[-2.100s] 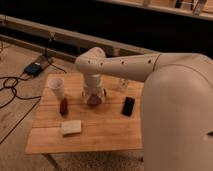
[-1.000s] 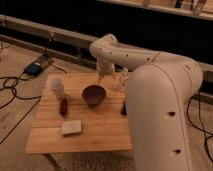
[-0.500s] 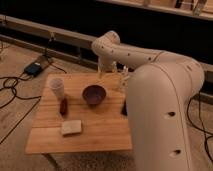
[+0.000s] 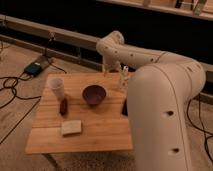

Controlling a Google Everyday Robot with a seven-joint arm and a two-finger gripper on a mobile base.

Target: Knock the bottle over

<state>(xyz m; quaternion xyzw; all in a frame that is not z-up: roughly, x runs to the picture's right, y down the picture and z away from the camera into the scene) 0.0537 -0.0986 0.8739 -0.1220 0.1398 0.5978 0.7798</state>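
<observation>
desk (image 4: 100,127) was matt slatted wood; bottle (image 4: 123,80) looked clear plastic; arm shell (image 4: 160,100) smooth white plastic, slight gloss; gripper (image 4: 111,68) sat at desk's far edge, just left of bottle.

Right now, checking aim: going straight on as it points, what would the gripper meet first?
Probably the far edge of the wooden table; the gripper points down beside the slim clear bottle, depth unclear.

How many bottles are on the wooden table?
1. The bottle stands upright near the table's far right edge, beside the gripper. The arm covers that side, so others may be hidden.
</observation>
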